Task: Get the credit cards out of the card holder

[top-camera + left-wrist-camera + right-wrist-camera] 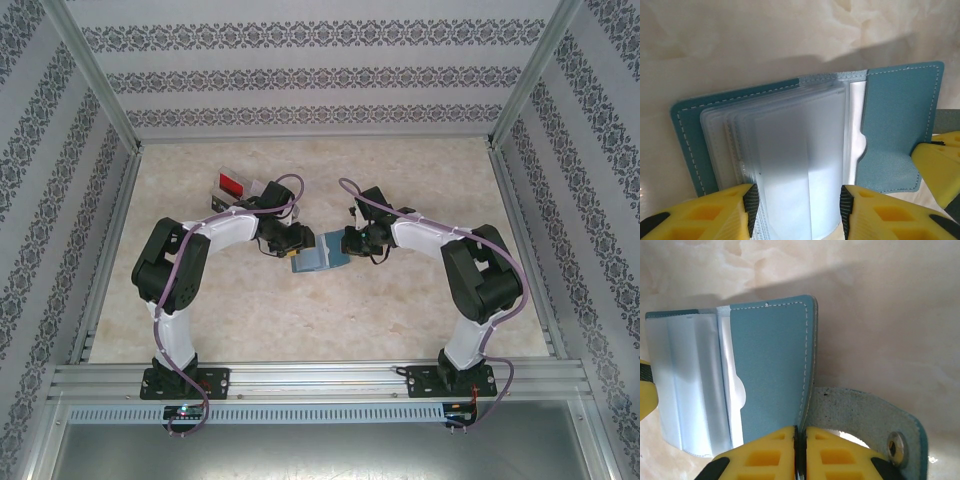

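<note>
The card holder lies open on the table, blue-grey with white stitching, and its frosted plastic sleeves fan up from the spine. No card colour shows through the sleeves. My left gripper is open, one pad on each side of the front sleeve. My right gripper is shut on the outer edge of the card holder's right cover. In the top view the two grippers meet over the card holder at mid-table. A red credit card lies in a clear tray behind the left arm.
The holder's strap with a metal snap lies on the table to the right of my right fingers. The clear tray stands at the back left. Patterned walls and metal rails close in the marble-look table.
</note>
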